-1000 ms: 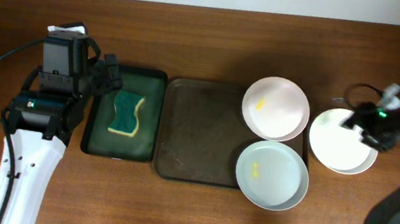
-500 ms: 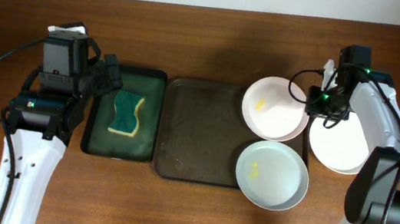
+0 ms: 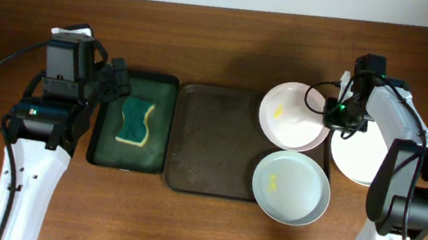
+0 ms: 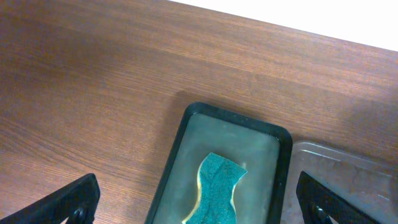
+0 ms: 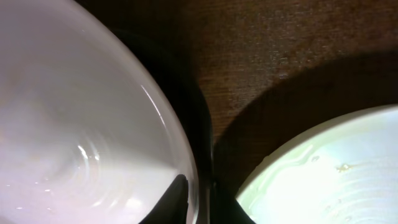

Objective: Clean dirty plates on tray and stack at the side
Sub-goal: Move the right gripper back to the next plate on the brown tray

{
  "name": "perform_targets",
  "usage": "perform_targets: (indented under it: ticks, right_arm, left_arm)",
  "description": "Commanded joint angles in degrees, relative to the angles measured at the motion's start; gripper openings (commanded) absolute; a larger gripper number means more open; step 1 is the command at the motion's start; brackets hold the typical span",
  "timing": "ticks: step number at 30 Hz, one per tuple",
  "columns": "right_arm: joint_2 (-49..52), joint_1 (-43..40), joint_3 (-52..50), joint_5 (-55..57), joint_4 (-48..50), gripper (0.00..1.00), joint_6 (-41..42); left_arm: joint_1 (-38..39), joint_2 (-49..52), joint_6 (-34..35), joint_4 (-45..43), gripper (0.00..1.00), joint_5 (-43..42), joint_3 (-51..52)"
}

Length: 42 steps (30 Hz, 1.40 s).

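Note:
Two white plates with yellow smudges lie on the right end of the dark brown tray [image 3: 211, 144]: an upper plate [image 3: 289, 117] and a lower plate [image 3: 290, 188]. A third plate [image 3: 362, 160] rests on the table right of the tray. My right gripper [image 3: 332, 112] is shut on the upper plate's right rim. In the right wrist view that rim [image 5: 186, 168] runs between the fingers of the right gripper [image 5: 196, 190], one finger [image 5: 171, 202] lying inside the plate. My left gripper [image 3: 116, 82] hangs open above the black tray's left edge, holding nothing.
A narrow black tray [image 3: 161, 113] with a greenish bottom holds a green-and-yellow sponge [image 3: 135, 122], left of the brown tray. In the left wrist view the sponge [image 4: 217, 186] lies below the open left gripper [image 4: 198, 186]. Bare wooden table surrounds both trays.
My right arm has swung left from over the plate on the table to the upper plate's right rim, and its jaws have closed there. The left arm has not moved.

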State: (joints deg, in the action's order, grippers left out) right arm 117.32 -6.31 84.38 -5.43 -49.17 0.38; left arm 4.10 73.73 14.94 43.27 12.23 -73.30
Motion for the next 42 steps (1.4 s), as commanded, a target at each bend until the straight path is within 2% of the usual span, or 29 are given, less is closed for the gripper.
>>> perform_targets:
  ticks: [1,7,15,20,21,22,23,24,28,31,35,39,42]
  right_arm:
    - [1.14,0.31,-0.20,-2.08,0.04,0.04,0.72]
    - [1.14,2.05,-0.20,-17.11,-0.07,0.04,0.70]
    - [1.14,17.11,-0.20,-14.16,-1.60,0.04,0.46]
    - [1.14,22.56,-0.20,-13.38,-2.86,0.04,0.50]
    - [1.14,22.88,-0.20,-12.37,-2.86,0.20,0.50]
    - [1.14,22.88,-0.20,-11.21,-2.89,0.41,0.74]
    - [1.11,22.64,-0.13,-10.56,-3.45,0.58,2.47]
    - [1.07,22.45,0.09,-10.60,-4.20,0.60,3.37]
    - [1.03,22.49,0.22,-10.62,-7.19,0.58,5.18]
    - [1.03,23.39,0.13,-10.56,-8.74,0.46,8.39]
    - [1.03,25.07,0.00,-9.81,-7.13,0.42,13.11]
    - [1.03,25.92,-0.07,-1.60,-6.95,0.41,16.70]
    - [1.03,26.12,-0.22,-1.57,-6.97,0.30,16.68]
  left_arm:
    - [0.13,0.17,-0.48,-0.09,0.99,-0.42,-0.09]
    - [0.13,0.17,-0.48,-0.09,0.99,-0.42,-0.09]
    - [0.13,0.17,-0.48,-0.09,1.00,-0.42,-0.09]
    - [0.13,0.17,-0.48,-0.09,0.99,-0.39,-0.09]
    - [0.13,0.17,-0.48,-0.09,0.99,-0.42,-0.09]
    - [0.13,0.17,-0.48,-0.09,0.99,-0.42,-0.09]
    - [0.13,0.17,-0.48,-0.09,0.99,-0.42,-0.09]
    - [0.13,0.17,-0.48,-0.09,0.99,-0.39,-0.09]
    - [0.13,0.17,-0.48,-0.09,0.99,-0.39,-0.09]
    - [0.13,0.17,-0.48,-0.09,0.99,-0.42,-0.09]
    - [0.13,0.17,-0.48,-0.09,1.00,-0.39,-0.09]
    - [0.13,0.17,-0.48,-0.09,0.99,-0.42,-0.09]
    - [0.13,0.17,-0.48,-0.09,0.99,-0.42,-0.09]
